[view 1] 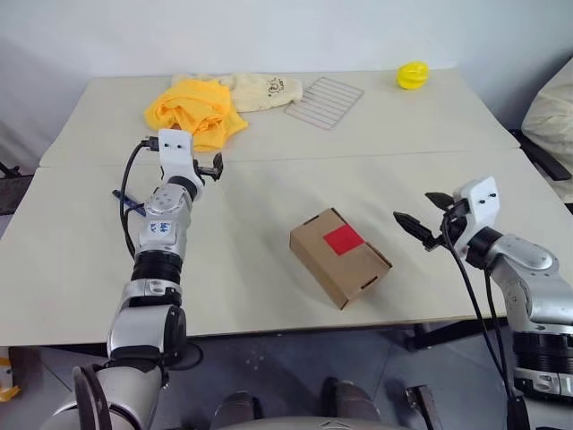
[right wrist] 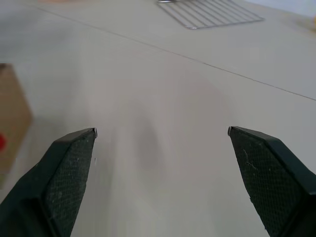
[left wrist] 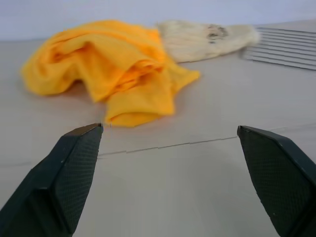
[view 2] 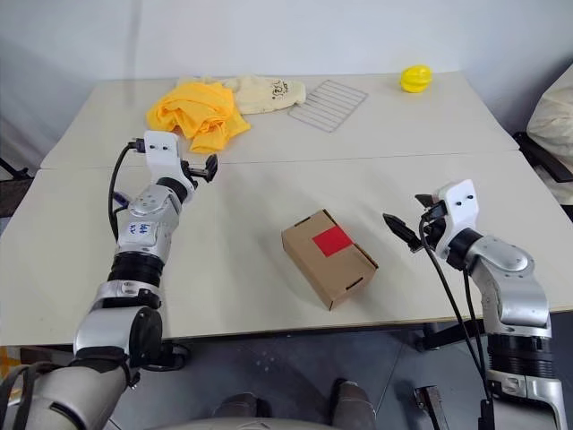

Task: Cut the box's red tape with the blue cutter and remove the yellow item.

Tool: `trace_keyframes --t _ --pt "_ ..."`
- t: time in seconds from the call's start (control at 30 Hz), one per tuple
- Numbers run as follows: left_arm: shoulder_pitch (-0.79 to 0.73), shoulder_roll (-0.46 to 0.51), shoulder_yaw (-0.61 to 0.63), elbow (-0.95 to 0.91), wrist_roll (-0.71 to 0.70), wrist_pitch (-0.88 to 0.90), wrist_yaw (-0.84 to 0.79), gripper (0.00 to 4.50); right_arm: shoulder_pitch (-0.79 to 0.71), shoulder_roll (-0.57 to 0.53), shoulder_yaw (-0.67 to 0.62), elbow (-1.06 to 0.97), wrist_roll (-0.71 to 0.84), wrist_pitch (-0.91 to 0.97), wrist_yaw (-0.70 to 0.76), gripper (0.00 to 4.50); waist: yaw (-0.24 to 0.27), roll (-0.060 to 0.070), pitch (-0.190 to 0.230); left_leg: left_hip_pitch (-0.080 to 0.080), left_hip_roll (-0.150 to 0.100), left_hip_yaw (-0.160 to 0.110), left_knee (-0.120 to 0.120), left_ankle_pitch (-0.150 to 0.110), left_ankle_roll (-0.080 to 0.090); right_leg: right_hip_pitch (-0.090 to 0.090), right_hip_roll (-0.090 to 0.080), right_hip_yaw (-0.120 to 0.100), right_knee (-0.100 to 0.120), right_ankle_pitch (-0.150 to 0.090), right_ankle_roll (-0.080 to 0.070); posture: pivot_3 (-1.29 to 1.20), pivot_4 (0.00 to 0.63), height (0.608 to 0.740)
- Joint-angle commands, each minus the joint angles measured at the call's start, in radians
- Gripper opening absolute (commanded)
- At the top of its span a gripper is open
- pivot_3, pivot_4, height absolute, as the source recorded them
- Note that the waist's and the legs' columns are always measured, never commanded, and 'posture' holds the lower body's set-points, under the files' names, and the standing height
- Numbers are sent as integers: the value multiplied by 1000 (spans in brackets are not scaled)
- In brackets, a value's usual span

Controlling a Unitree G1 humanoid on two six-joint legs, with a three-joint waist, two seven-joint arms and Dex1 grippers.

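The box [view 1: 340, 258], a small brown carton, lies closed near the table's front middle, with the red tape [view 1: 343, 239] across its lid. My right gripper [view 1: 423, 213] hovers open to the right of the box, pointing toward it, with nothing between its fingers [right wrist: 69, 163]. The box's edge [right wrist: 11, 123] shows in the right wrist view. My left gripper [view 1: 182, 154] is open and empty, well left of the box, facing the far side of the table. A short blue bit, the blue cutter [view 1: 127, 203], peeks out beside my left forearm, mostly hidden. The yellow item is out of view.
A crumpled yellow cloth [view 1: 195, 109] and a cream fabric piece [view 1: 261, 90] lie at the back left. A wire rack [view 1: 324, 100] sits beside them. A bright lemon-yellow round object [view 1: 413, 74] rests at the back right. A seam [view 1: 358, 157] joins two tables.
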Motion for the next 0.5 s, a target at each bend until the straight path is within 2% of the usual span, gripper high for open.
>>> trace_keyframes --t 0.03,0.13,0.2,0.4,0.5 --pt "13 -38 33 -173 32 73 196 4467 -43 -44 14 31 18 -75 108 4500 0 0 0 0 0 0 0 0 0 0 0 0 0 0 0 0 150 740" --pt "17 -107 105 -244 46 102 435 4467 -94 -65 44 102 52 -130 270 4500 -1 -1 1 0 0 0 1 0 0 0 0 0 1 0 0 0 150 740" --pt "22 -126 134 -259 47 167 516 4467 -108 -76 56 126 76 -133 356 4500 -1 -1 0 1 0 0 2 0 0 1 0 0 1 0 0 0 150 740" --pt "34 -168 245 -272 -22 287 652 4467 -140 -82 89 165 117 -154 533 4500 2 -1 1 1 0 -1 3 0 0 2 0 0 1 0 1 0 150 740" --pt "32 -163 261 -250 -26 300 675 4467 -172 -70 90 203 128 -161 572 4500 4 -2 1 1 0 -1 4 0 0 2 0 0 1 0 1 0 150 740"
